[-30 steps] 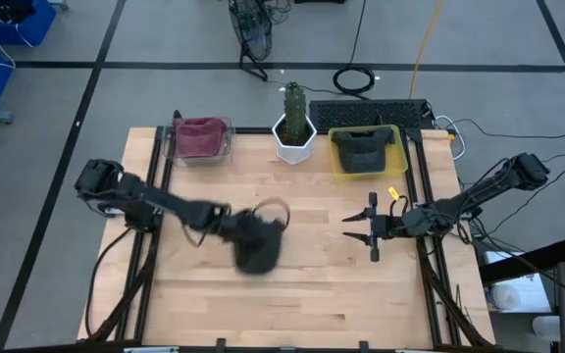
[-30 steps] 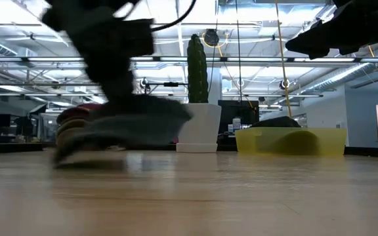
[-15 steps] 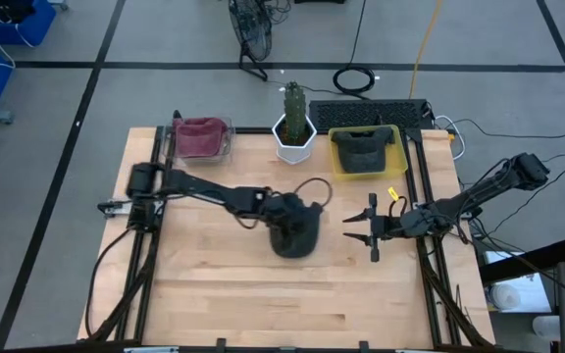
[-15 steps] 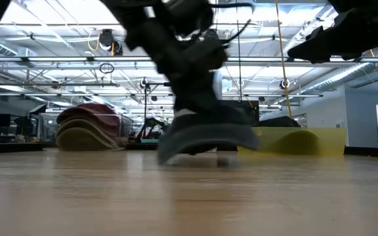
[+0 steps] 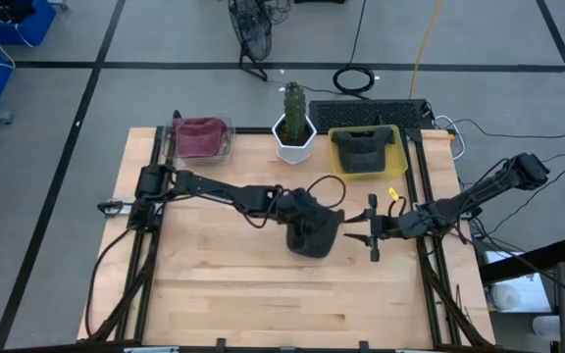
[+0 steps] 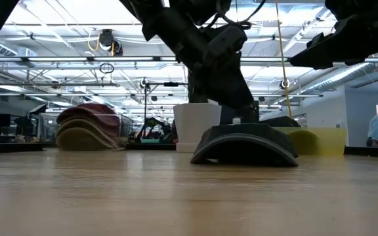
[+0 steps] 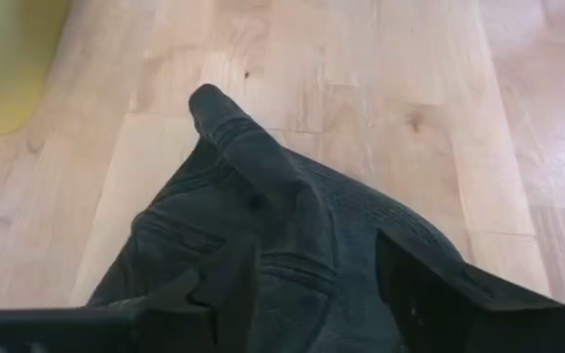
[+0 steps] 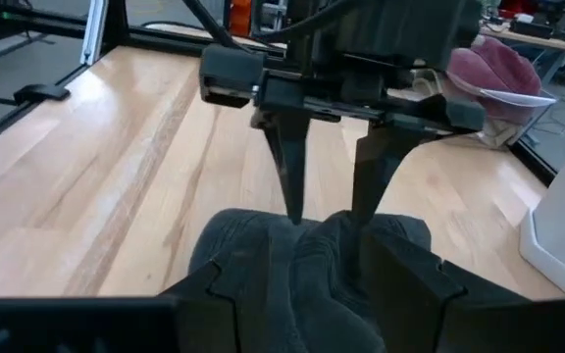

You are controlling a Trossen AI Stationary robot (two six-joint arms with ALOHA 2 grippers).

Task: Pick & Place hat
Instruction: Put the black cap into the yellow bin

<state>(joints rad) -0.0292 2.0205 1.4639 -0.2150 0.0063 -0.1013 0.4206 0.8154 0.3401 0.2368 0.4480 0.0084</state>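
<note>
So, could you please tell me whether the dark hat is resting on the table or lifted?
Resting: the hat lies on the table, left claw opening over its crown.

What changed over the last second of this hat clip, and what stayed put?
The left claw dragged the dark hat rightward across the table, from left of centre to just before the right claw; the hat now lies flat, the fingers opening over its crown. The right claw, yellow bin, clear bin and cactus pot stayed put.

high: straight down, far | low: table-level, near | wrists: close | all share hat (image 5: 314, 233)
</note>
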